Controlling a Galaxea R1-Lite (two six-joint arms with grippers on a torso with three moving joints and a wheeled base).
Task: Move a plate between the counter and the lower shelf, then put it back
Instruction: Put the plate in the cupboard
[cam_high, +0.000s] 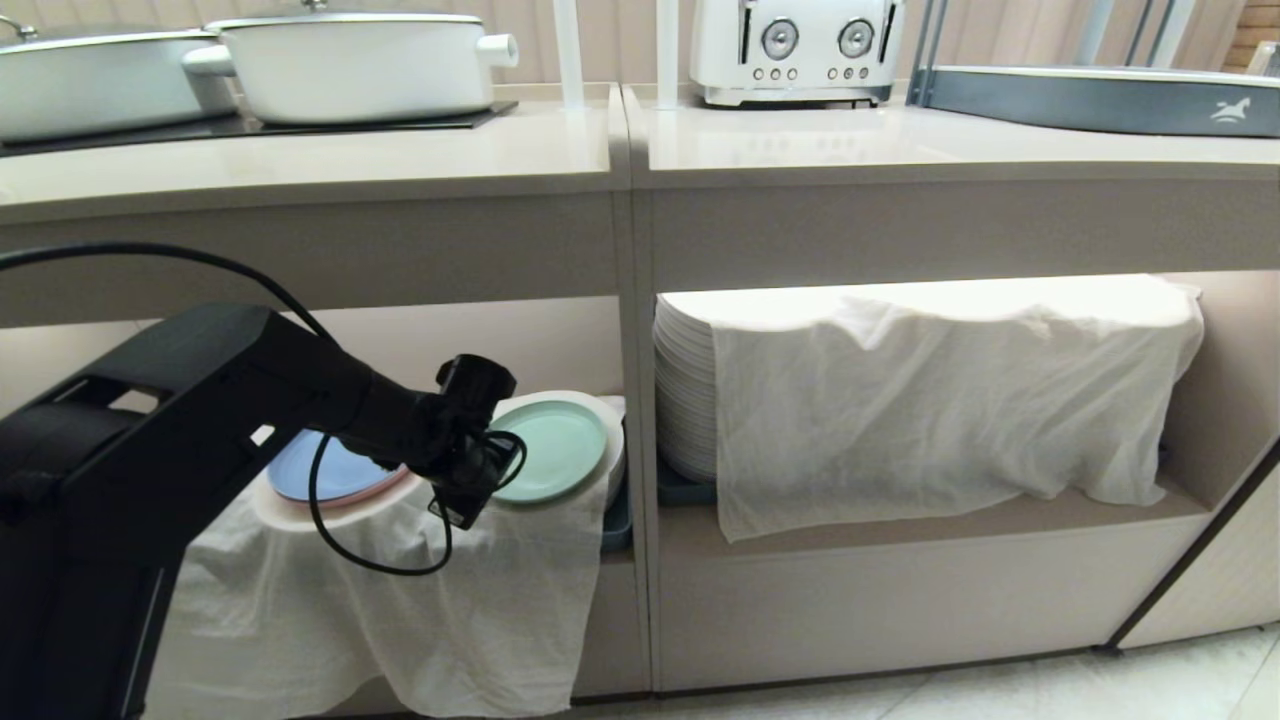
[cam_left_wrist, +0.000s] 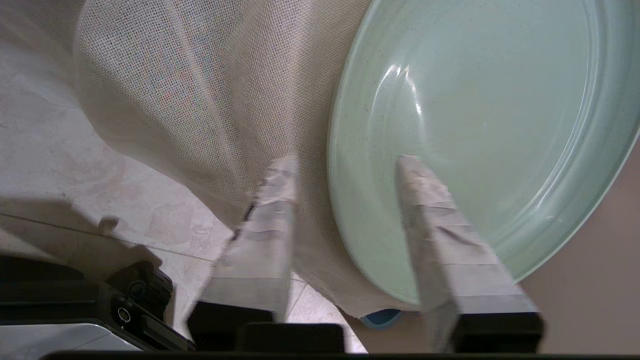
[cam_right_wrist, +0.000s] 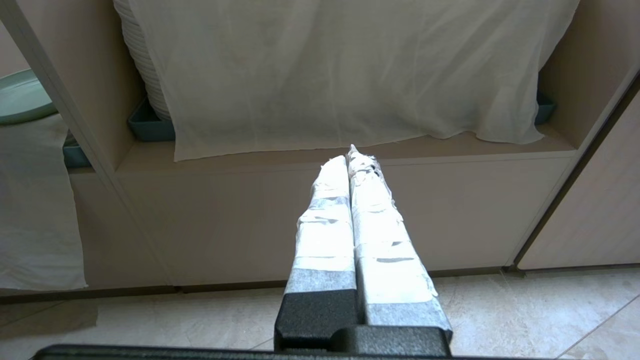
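Mint-green plate (cam_high: 548, 450) rests on the cloth (cam_high: 400, 590) in the lower shelf (cam_high: 610, 560), left gripper (cam_left_wrist: 345, 165) at its 9 o'clock rim with fingers parted astride the edge, gripping nothing; judged step: release or regrasp; next, close squarely, then lift to the counter (cam_high: 400, 160).

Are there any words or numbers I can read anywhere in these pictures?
No readable words or numbers.
Grey-blue tray rack: only a small white horse picture, no letters.
White toaster: dials and buttons, any markings too small to read.
Round mint-green plate: plain, no writing.
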